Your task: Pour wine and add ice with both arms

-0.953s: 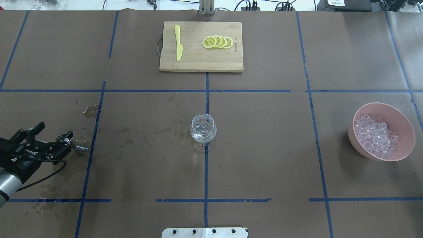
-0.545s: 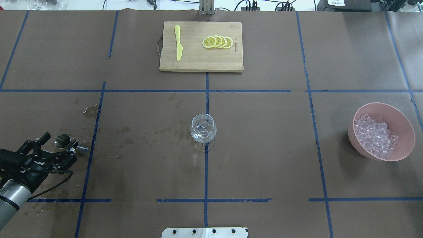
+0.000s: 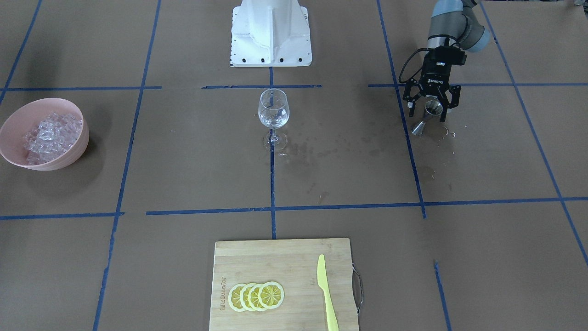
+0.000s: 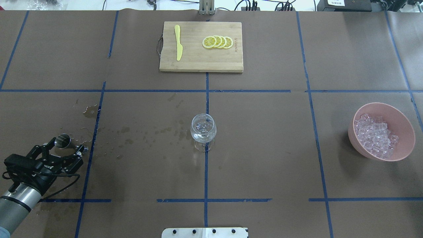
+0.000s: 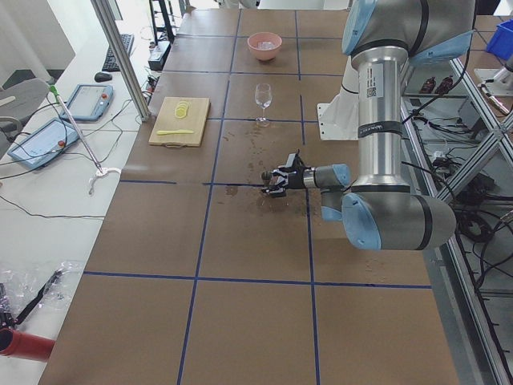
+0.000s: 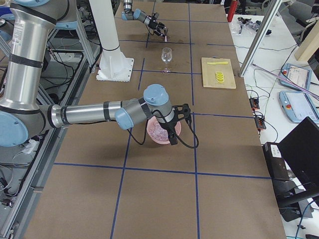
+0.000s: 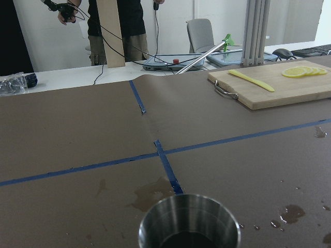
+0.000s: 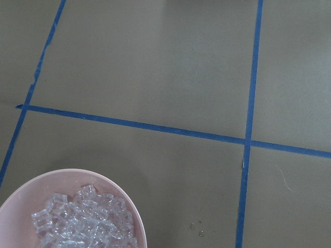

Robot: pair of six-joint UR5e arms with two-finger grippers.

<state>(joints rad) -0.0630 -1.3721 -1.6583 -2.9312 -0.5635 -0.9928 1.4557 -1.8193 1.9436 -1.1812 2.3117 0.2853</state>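
A steel jigger (image 4: 62, 140) stands upright on wet paper at the table's left. My left gripper (image 4: 66, 146) is open, with its fingers spread on either side of the jigger's upper cup and not holding it. It also shows in the front view (image 3: 429, 109). The jigger's rim (image 7: 189, 223) fills the bottom of the left wrist view. A wine glass (image 4: 203, 130) with something clear in it stands at the centre. The ice (image 4: 375, 135) lies in a pink bowl (image 4: 401, 114) at the right. My right gripper (image 6: 178, 124) hovers to the right of the bowl, seen only in the exterior right view. It is open.
A wooden cutting board (image 4: 191, 62) with lemon slices (image 4: 217, 42) and a yellow knife (image 4: 178, 42) lies at the far middle. Wet spots (image 4: 145, 134) run between jigger and glass. The white pedestal (image 3: 271, 32) stands at the robot's side.
My left gripper has come down toward the jigger, staying open. The jigger stands where it was. The glass and bowl have not moved.
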